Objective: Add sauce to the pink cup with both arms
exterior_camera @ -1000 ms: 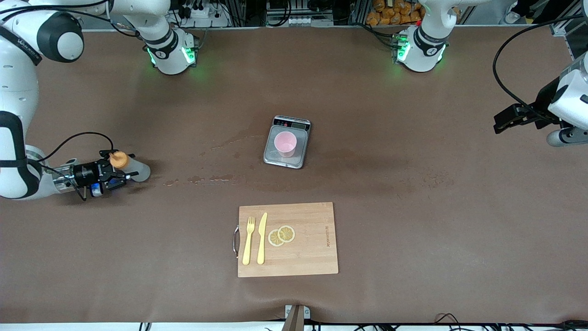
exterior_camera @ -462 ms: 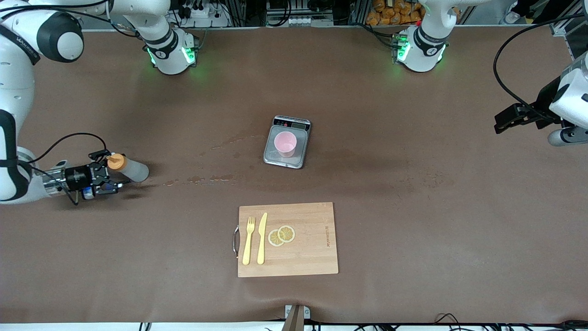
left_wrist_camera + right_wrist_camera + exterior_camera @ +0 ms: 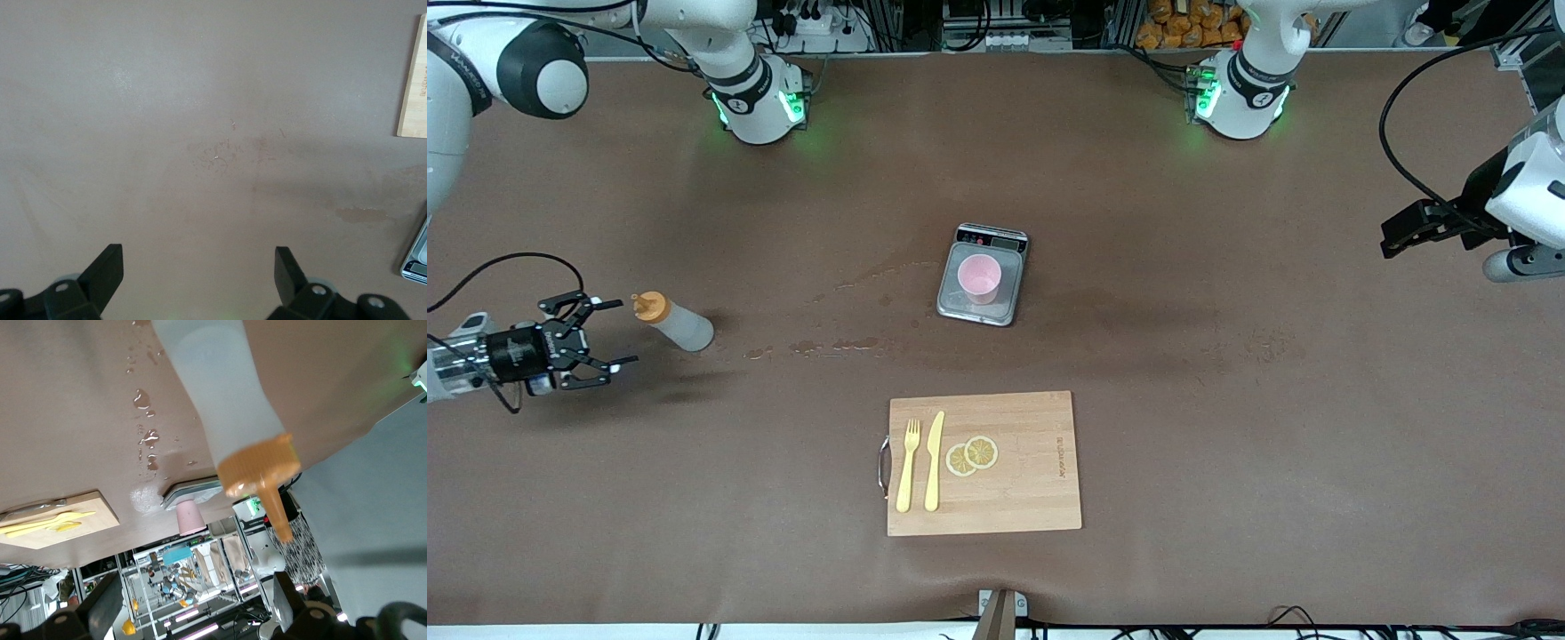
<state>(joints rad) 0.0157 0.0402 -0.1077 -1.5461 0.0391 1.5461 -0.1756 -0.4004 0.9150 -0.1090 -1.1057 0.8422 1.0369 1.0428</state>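
Both grippers released: right gripper (image 3: 600, 333) beside sauce (image 3: 674, 322), apart from it, arm cut off at frame edge. Left gripper (image 3: 197, 280) waits over bare table (image 3: 1227, 400), partly hidden. Pink cup (image 3: 979, 277) on scale (image 3: 960, 307).

The whitish, orange-capped sauce (image 3: 674, 322) stands on the table, well apart from the upright pink cup (image 3: 979, 277).

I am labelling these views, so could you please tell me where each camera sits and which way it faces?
Front view: high across the table, facing both arms' bases; the open right gripper is beside the whitish orange-capped sauce bottle.
Left wrist view: on the left wrist, looking down at brown table past open left gripper.
Right wrist view: on the right wrist, facing the bottle; shares the pale-pink cup with the front view.
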